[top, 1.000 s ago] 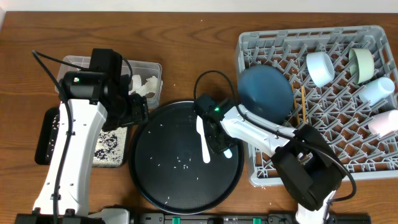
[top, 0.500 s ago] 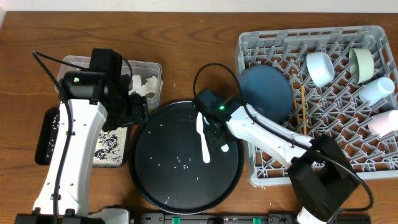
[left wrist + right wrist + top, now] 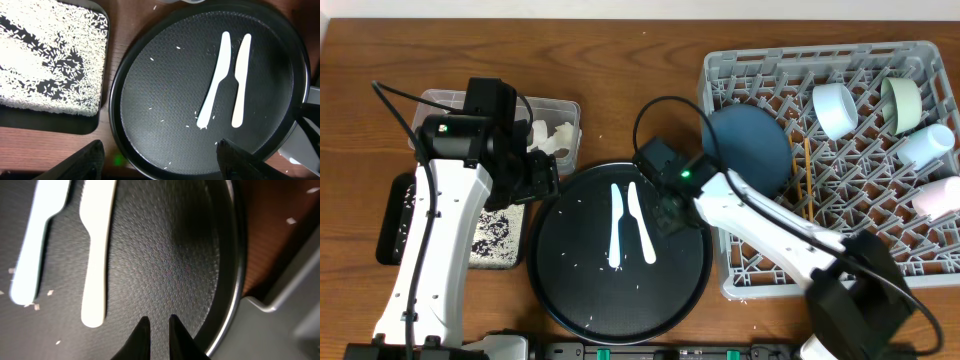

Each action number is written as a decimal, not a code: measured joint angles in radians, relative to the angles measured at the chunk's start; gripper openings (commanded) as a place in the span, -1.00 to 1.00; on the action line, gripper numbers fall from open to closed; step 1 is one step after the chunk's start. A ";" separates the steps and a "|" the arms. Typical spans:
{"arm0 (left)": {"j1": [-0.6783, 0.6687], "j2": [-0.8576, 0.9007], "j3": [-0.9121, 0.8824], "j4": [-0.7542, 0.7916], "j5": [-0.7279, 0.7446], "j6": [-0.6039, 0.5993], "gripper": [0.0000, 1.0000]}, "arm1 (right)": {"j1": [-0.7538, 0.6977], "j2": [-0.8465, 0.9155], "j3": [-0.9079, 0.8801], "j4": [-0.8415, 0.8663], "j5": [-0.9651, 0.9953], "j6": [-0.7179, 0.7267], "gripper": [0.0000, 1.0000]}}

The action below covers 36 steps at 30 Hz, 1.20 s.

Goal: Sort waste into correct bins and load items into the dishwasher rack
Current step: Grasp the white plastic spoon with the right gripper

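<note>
Two white knives [image 3: 616,225] [image 3: 642,222] lie side by side on the large round black tray [image 3: 580,300], among loose rice grains [image 3: 615,265]. My right gripper [image 3: 670,212] hovers just right of them near the tray's right rim. In the right wrist view it [image 3: 158,322] is shut to a thin slit with nothing in it, the nearer knife [image 3: 97,255] to its left. My left gripper [image 3: 162,160] is open and empty above the tray's left edge. The flat black tray [image 3: 50,55] holds rice. The dishwasher rack [image 3: 740,270] holds the dark-blue dish [image 3: 748,140].
A clear tub [image 3: 450,100] with crumpled napkins [image 3: 552,138] stands at the back left. In the rack are a white cup [image 3: 835,108], a pale-green bowl [image 3: 902,103], a pale-blue cup [image 3: 927,143], a pink cup [image 3: 938,197] and chopsticks [image 3: 808,175].
My right gripper has moved back and to the right, off the knives. A second knife now shows to the left of the first. The left arm has not moved.
</note>
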 measured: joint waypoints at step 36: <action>0.180 0.000 0.000 -0.055 -0.154 -0.131 0.47 | 0.136 0.144 0.001 0.200 0.015 0.231 -0.04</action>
